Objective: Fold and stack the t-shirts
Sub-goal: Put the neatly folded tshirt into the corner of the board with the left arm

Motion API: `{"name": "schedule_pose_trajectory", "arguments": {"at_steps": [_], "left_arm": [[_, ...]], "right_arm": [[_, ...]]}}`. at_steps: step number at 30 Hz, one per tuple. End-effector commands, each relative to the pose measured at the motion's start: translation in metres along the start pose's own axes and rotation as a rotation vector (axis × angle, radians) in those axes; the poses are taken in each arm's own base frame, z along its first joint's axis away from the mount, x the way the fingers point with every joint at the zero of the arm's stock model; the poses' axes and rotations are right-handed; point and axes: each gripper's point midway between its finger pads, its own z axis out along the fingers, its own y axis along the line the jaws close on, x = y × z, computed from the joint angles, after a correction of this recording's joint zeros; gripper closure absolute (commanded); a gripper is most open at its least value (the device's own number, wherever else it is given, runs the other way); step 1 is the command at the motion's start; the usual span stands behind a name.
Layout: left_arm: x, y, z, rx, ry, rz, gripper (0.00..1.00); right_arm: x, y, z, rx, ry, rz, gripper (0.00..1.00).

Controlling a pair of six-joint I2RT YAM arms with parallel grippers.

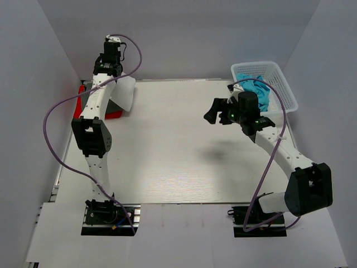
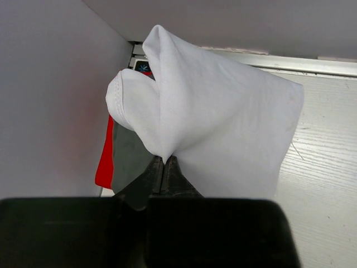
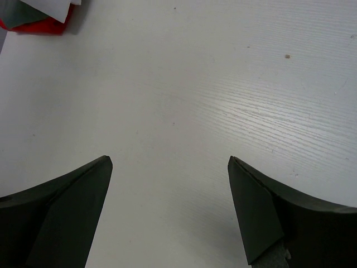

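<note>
Pinching a fold of the white t-shirt [image 2: 223,111], the left gripper [image 2: 163,167] is clamped shut. The cloth hangs smooth and limp over the table's [image 3: 223,84] far left corner, likely lifted for placing on the stack. Beneath lie the dark grey shirt [image 2: 129,159] and red shirt [image 2: 104,164], both flat. The right gripper [image 3: 170,162] is spread wide and empty. The turquoise shirts [image 1: 254,86] lie crumpled in the mesh basket [image 1: 284,84] at the far right corner.
</note>
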Motion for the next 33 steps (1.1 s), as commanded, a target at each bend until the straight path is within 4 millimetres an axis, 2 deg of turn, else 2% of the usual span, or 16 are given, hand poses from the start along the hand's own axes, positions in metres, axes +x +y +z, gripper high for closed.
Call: {"name": "schedule_pose_trajectory", "arguments": {"at_steps": [1, 5, 12, 14, 15, 16, 21, 22, 24, 25, 26, 27, 28, 29, 30, 33], "left_arm": [[-0.059, 0.056, -0.044, -0.055, -0.162, -0.099, 1.00], [-0.043, 0.053, -0.032, -0.025, -0.133, -0.089, 1.00], [-0.025, 0.077, -0.006, -0.076, -0.096, -0.107, 1.00], [-0.013, 0.085, 0.008, -0.093, -0.065, -0.107, 1.00], [-0.006, 0.080, 0.016, -0.091, -0.050, -0.101, 1.00], [-0.006, 0.089, 0.019, -0.105, -0.055, -0.111, 1.00], [0.029, 0.107, 0.056, -0.134, 0.012, -0.121, 1.00], [0.038, 0.100, 0.062, -0.113, 0.032, -0.100, 1.00], [0.047, 0.104, 0.074, -0.093, 0.033, -0.112, 1.00], [0.050, 0.106, 0.081, -0.089, 0.037, -0.117, 0.95], [0.063, 0.100, 0.091, -0.082, 0.074, -0.104, 0.79], [0.060, 0.113, 0.093, -0.134, 0.075, -0.120, 0.51], [0.064, 0.116, 0.095, -0.155, 0.093, -0.114, 0.34], [0.068, 0.120, 0.096, -0.187, 0.110, -0.117, 0.07], [0.069, 0.121, 0.096, -0.197, 0.112, -0.117, 0.00], [0.062, 0.123, 0.084, -0.191, 0.101, -0.157, 0.00]], "right_arm": [[-0.017, 0.010, -0.012, -0.036, -0.068, -0.038, 0.10], [-0.018, 0.010, -0.013, -0.026, -0.076, -0.032, 0.10], [-0.017, 0.006, -0.010, -0.011, -0.070, -0.026, 0.10], [-0.017, 0.004, -0.008, -0.005, -0.066, -0.024, 0.10], [-0.018, 0.004, -0.007, -0.001, -0.066, -0.022, 0.10], [-0.017, 0.003, -0.007, 0.002, -0.060, -0.027, 0.10], [-0.017, -0.001, 0.000, 0.017, -0.045, -0.025, 0.10], [-0.017, -0.001, 0.001, 0.019, -0.040, -0.025, 0.10], [-0.020, -0.001, 0.000, 0.024, -0.030, -0.033, 0.10], [-0.022, -0.001, 0.000, 0.030, -0.032, -0.042, 0.10], [-0.021, -0.004, 0.000, 0.042, -0.023, -0.040, 0.10], [-0.022, -0.005, -0.001, 0.050, -0.024, -0.045, 0.10], [-0.024, -0.007, -0.002, 0.061, -0.030, -0.045, 0.10], [-0.023, -0.008, -0.004, 0.069, -0.030, -0.043, 0.10], [-0.024, -0.006, -0.005, 0.067, -0.033, -0.048, 0.10], [-0.022, -0.007, -0.006, 0.069, -0.032, -0.047, 0.10]]}}
